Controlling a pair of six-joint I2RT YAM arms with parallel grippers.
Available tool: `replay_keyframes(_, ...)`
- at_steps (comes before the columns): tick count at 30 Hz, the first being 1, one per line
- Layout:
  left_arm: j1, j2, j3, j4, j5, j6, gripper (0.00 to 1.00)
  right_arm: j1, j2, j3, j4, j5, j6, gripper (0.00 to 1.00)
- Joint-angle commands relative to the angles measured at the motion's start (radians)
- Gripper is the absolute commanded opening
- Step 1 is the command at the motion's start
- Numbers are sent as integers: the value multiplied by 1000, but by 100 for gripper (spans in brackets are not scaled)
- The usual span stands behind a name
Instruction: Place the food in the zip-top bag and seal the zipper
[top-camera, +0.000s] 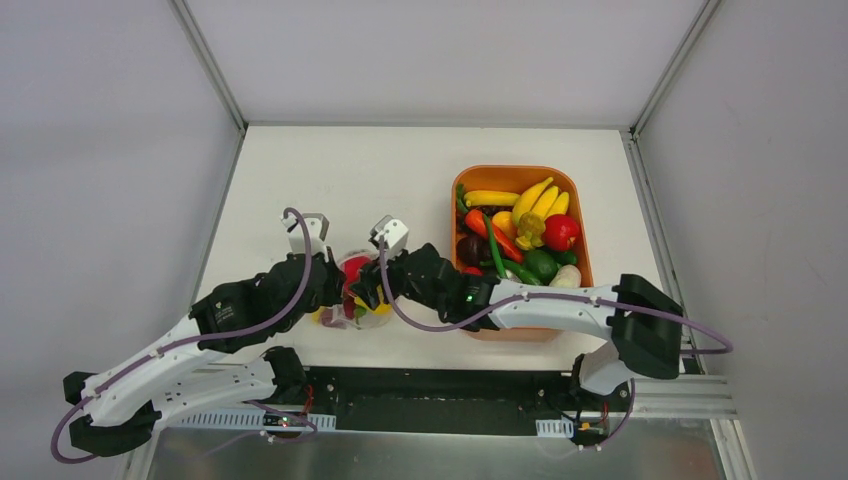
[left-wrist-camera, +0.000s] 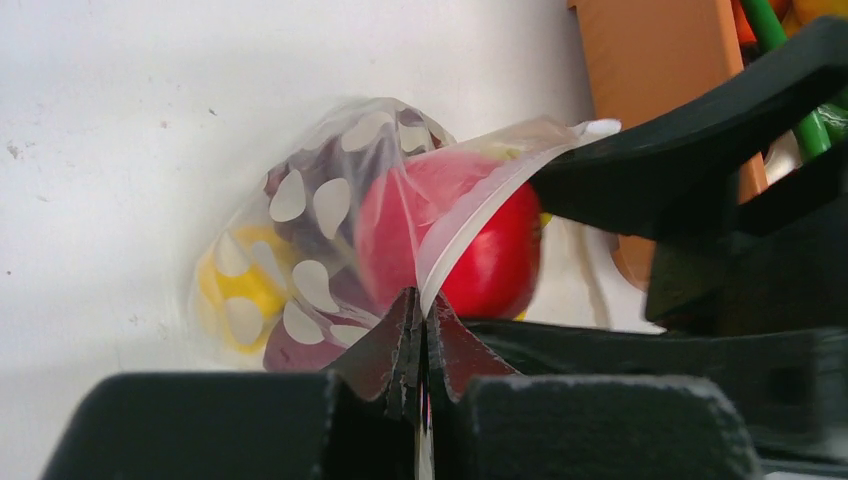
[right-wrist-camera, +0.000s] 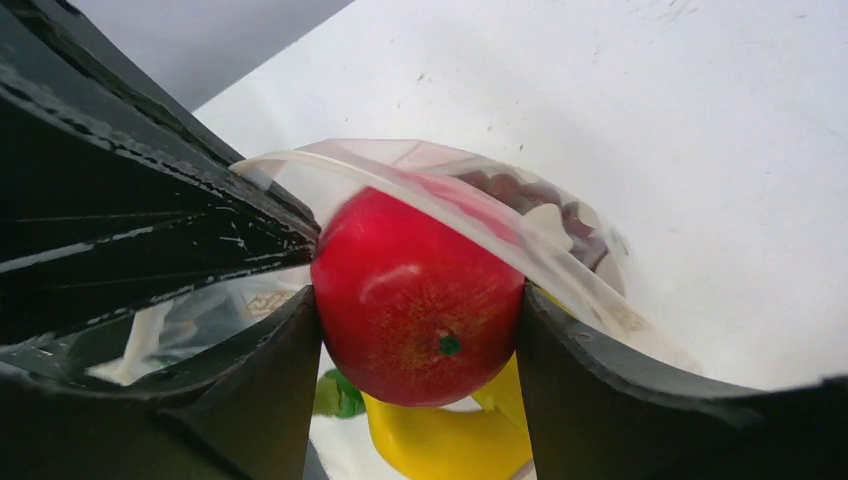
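Observation:
The clear dotted zip-top bag (left-wrist-camera: 320, 215) lies on the white table between both grippers, its mouth held open. My left gripper (left-wrist-camera: 425, 312) is shut on the bag's upper edge, where the whitish zipper strip (left-wrist-camera: 480, 205) runs. My right gripper (right-wrist-camera: 418, 300) is shut on a red apple (right-wrist-camera: 415, 300) at the bag's mouth, partly under the bag's lip (right-wrist-camera: 470, 215). Purple grapes (right-wrist-camera: 545, 200) and a yellow piece (left-wrist-camera: 245, 285) sit inside the bag. Another yellow piece (right-wrist-camera: 450, 440) and a green bit lie below the apple. In the top view the grippers meet at the bag (top-camera: 352, 290).
An orange tray (top-camera: 580, 215) right of the bag holds bananas (top-camera: 540, 200), a red tomato (top-camera: 562, 232), green and dark pieces. The tray's corner shows in the left wrist view (left-wrist-camera: 650, 60). The right arm's black finger (left-wrist-camera: 690, 150) crosses close to the left gripper.

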Motion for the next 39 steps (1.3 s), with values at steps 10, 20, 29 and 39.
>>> replay_keyframes(10, -11, -57, 26, -4, -70, -27, 2, 35, 52, 75, 17, -377, -129, 61)
replay_keyframes(20, -11, -71, 16, -12, -61, -48, 1, 36, 138, 157, -73, -329, -139, 79)
replay_keyframes(29, -11, -79, 7, -11, -91, -53, 1, 30, -49, 88, -69, -340, -91, 92)
replay_keyframes(39, -11, -76, 9, -21, -106, -52, 2, 23, -273, -48, -83, -294, -143, 75)
